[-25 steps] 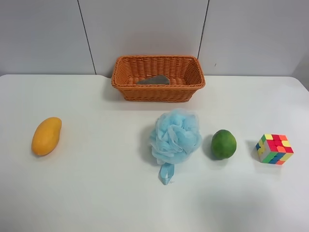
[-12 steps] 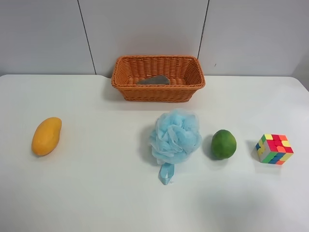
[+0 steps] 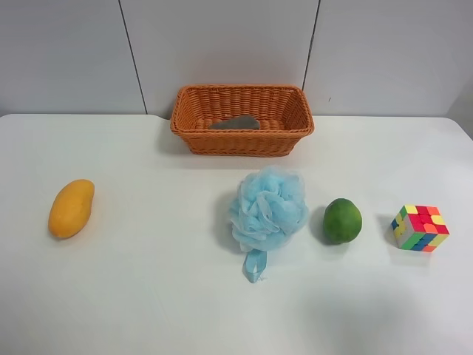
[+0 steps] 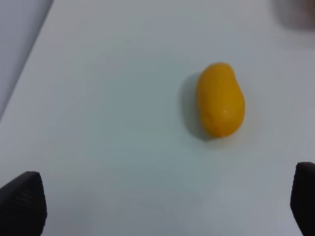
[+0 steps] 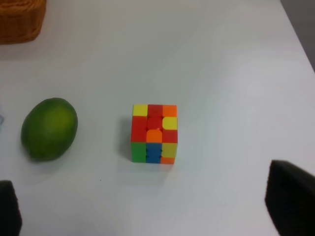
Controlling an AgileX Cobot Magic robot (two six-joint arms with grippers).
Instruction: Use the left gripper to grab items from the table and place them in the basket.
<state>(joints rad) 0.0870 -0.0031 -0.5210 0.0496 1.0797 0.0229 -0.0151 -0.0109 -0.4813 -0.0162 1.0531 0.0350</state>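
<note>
The wicker basket (image 3: 242,120) stands at the back of the white table (image 3: 148,296), with the grey-topped eraser block (image 3: 235,123) lying inside it. The yellow-orange mango (image 3: 71,208) lies at the exterior high view's left and shows in the left wrist view (image 4: 220,105). The light-blue bath pouf (image 3: 267,209), the green fruit (image 3: 342,220) and the puzzle cube (image 3: 420,228) lie in a row. No arm shows in the exterior high view. The left gripper (image 4: 162,206) is open, its fingertips (image 4: 22,204) wide apart, short of the mango. The right gripper (image 5: 147,211) is open above the cube (image 5: 153,132) and green fruit (image 5: 49,129).
A grey panelled wall rises behind the table. The table's edge shows in the left wrist view (image 4: 24,64) and in the right wrist view (image 5: 295,29). A corner of the basket (image 5: 19,19) shows in the right wrist view.
</note>
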